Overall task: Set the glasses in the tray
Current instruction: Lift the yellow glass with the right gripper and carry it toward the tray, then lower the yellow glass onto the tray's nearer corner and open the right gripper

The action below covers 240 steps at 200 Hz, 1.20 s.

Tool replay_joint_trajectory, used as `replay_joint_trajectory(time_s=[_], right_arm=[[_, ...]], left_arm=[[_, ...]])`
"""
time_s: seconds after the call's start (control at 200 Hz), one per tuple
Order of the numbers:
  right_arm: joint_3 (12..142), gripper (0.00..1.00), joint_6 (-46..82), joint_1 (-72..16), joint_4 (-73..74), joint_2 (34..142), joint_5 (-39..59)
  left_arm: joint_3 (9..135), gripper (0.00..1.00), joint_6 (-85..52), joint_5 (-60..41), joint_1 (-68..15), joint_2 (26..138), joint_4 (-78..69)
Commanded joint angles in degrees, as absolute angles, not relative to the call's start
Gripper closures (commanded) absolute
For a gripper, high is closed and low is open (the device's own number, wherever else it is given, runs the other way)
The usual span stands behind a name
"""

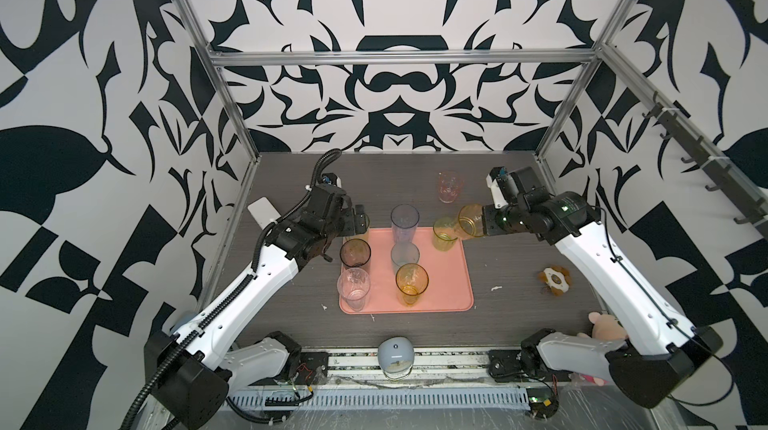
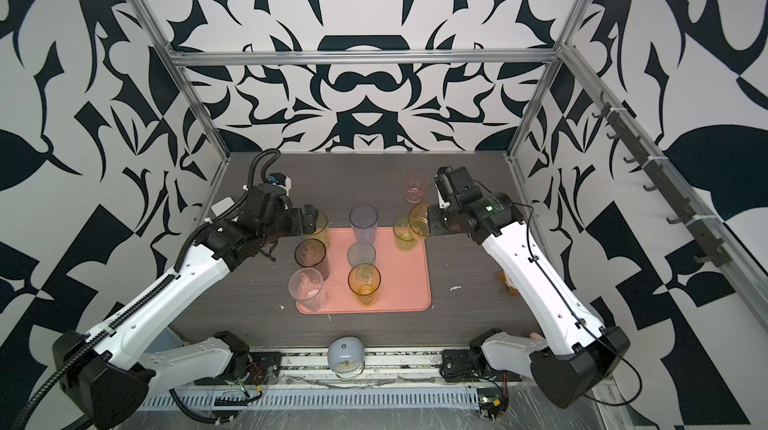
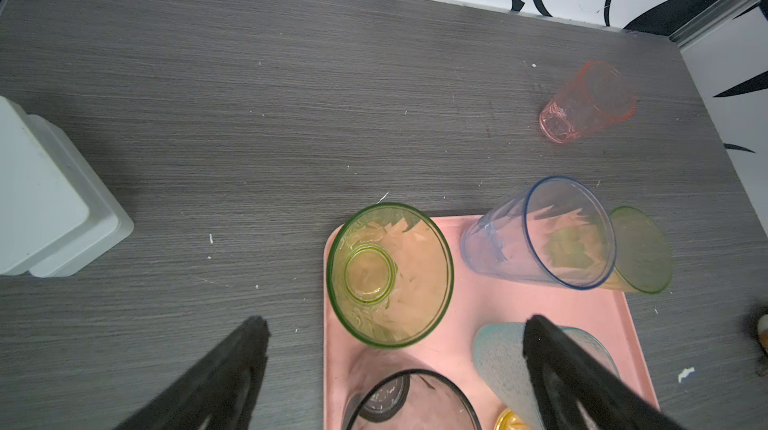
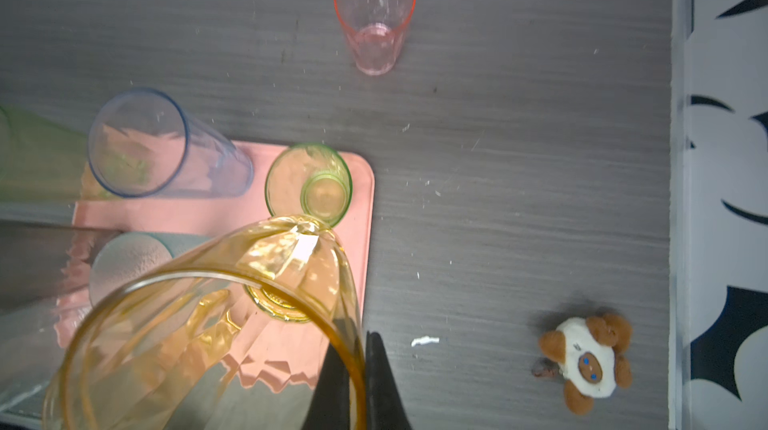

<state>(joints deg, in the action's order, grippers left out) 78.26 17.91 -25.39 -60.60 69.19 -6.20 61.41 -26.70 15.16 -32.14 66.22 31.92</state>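
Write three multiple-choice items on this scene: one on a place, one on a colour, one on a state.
1. The pink glass stands:
A) on the table, beyond the tray
B) on the tray
C) inside another glass

2. The held glass, in the right hand, is:
A) blue
B) amber
C) clear

3. The left hand is:
A) shut on a glass
B) shut on nothing
C) open

Answers:
1 A: it stands alone on bare table, past the tray's far edge.
2 B: the rim pinched between the fingers is amber.
3 C: its fingers stand wide apart.
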Motion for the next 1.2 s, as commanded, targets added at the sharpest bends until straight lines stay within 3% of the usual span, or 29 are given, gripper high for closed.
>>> replay_joint_trajectory(time_s=[0.0,0.395,1.195], right_arm=[[76.24,1.00,18.34,-26.84,-60.12,65.77,-5.08],[68.08,1.00,21.58,-34.70,-59.15,63.50,-9.32],[54.18,1.00,26.26,-34.83,-44.83,69.29,-8.07]], left_arm=[[63.15,0.00,-27.33,14.88,-31.90,66.38,31.28],[62.45,0.01,-27.55,14.77,-31.90,65.67,31.37],[61.09,0.00,-27.66,15.52,-31.90,65.32,31.38]])
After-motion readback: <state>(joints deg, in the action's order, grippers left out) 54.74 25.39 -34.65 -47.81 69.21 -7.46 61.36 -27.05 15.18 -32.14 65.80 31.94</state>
